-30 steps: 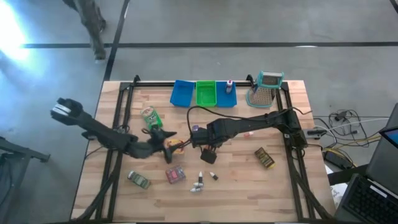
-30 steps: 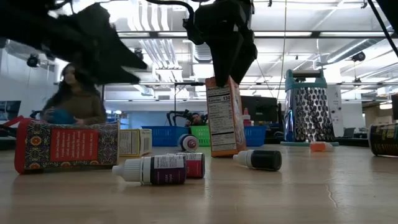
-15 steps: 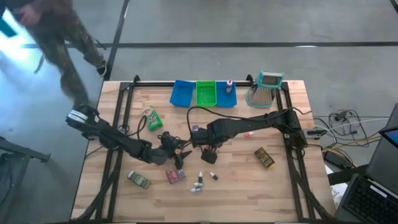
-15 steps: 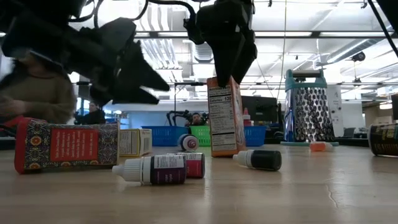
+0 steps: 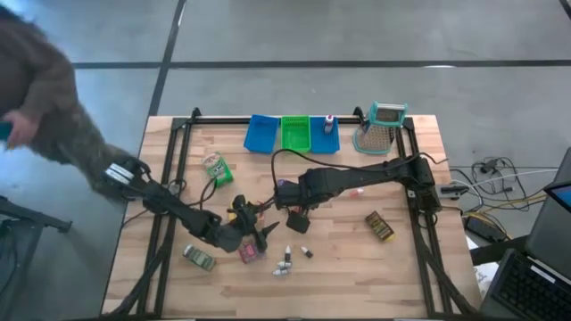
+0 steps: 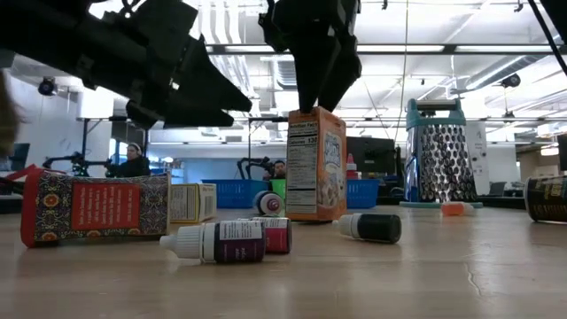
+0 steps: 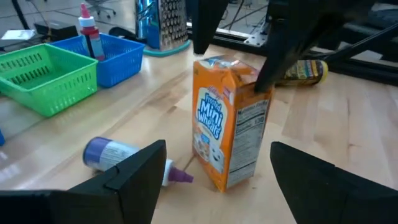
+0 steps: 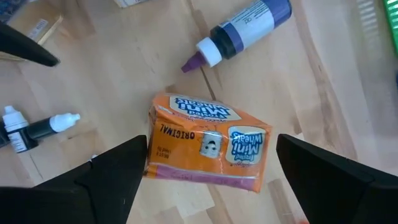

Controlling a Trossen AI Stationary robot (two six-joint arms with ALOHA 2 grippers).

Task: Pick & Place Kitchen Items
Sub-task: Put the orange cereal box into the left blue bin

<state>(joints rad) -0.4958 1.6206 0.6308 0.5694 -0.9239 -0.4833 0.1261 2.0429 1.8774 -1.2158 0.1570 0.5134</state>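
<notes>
1. The orange cereal box [image 6: 316, 165] stands upright near the middle of the desk [image 5: 410, 267], its nutrition panel facing the low camera.
2. The right end effector [image 8: 208, 163] hangs directly over the box with its fingers spread wide, one on each side of the top, and not gripping it.
3. In the low view the dark fingers reach down to the box's top edge; whether they touch it cannot be told.
4. The left end effector [image 7: 217, 171] sits low over the desk to the left of the box, fingers apart and holding nothing, pointing toward the box.
5. A purple-capped bottle [image 8: 245, 28] lies on its side just beside the box, on its far side.
6. Four small dropper bottles [image 5: 291, 259] lie near the front of the desk; in the low view one has a purple label [image 6: 220, 241] and another is dark [image 6: 372, 228].
7. A red patterned packet [image 6: 93, 208] lies at the near left.
8. A green packet [image 5: 217, 168] lies on the left part of the desk, toward the far side.
9. A dark jar [image 5: 379, 226] lies on its side on the right.
10. Blue and green bins [image 5: 293, 134] line the far edge, with a metal grater [image 5: 382, 129] to their right.
11. A person [image 5: 49, 116] moves past the desk's left side, blurred.
</notes>
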